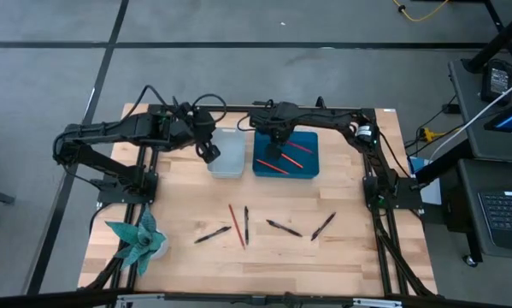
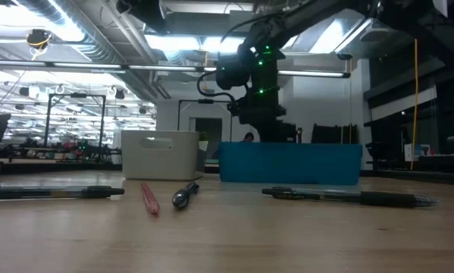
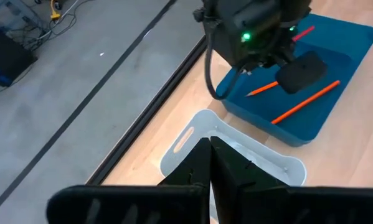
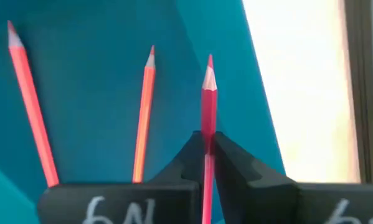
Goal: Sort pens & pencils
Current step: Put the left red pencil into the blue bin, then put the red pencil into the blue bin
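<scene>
My right gripper is over the blue bin, shut on a red pencil. Two more orange-red pencils lie flat on the bin floor. My left gripper hovers shut and empty above the white bin, which stands next to the blue one. On the near half of the table lie a red pencil and several dark pens, each flat on the wood. My right gripper pinches the red pencil's shaft between its two fingers, a short way behind the sharpened point. The pencil runs along the fingers, its point sticking out past the fingertips over the blue bin's floor. I cannot tell whether the pencil touches the floor.
A teal-leaved potted plant sits at the table's near left corner. The two bins stand side by side at the far middle of the table. Bare wood lies between the bins and the row of pens.
</scene>
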Motion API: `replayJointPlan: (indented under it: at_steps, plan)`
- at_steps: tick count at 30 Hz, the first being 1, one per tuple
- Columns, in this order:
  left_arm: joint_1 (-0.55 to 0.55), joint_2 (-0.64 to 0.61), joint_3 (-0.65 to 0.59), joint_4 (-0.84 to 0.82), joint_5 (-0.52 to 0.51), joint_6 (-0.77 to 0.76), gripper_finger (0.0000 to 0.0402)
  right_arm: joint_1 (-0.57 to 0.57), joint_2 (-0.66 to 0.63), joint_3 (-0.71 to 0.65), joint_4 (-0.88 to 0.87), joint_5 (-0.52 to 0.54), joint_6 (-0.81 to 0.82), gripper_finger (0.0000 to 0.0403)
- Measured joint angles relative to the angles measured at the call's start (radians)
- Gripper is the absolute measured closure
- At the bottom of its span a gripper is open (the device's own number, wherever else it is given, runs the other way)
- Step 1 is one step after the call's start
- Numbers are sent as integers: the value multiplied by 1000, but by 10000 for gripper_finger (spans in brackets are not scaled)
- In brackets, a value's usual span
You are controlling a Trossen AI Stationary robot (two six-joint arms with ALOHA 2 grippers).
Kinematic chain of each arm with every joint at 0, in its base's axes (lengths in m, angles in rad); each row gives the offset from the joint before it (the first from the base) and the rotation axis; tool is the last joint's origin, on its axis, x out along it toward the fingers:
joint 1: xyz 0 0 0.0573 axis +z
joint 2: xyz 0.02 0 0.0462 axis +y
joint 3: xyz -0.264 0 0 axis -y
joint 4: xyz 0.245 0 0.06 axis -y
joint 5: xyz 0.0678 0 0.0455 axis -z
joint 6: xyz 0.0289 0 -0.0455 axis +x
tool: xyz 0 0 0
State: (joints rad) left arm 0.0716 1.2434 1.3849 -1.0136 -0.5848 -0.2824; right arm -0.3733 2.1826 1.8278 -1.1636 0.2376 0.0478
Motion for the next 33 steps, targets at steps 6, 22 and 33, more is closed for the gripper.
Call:
replayJointPlan:
  at_steps: [6, 22, 33]
  plan:
    - [-14, 0, 0, 0, 0, -7, 401, -5, 0, 0, 6, -11, -45, 375]
    - [-16, 0, 0, -6, 0, -29, 401, -21, 0, 0, 48, -30, -77, 332]
    - [-16, 0, 0, -7, 0, -29, 401, -21, 0, 0, 40, -63, -55, 331]
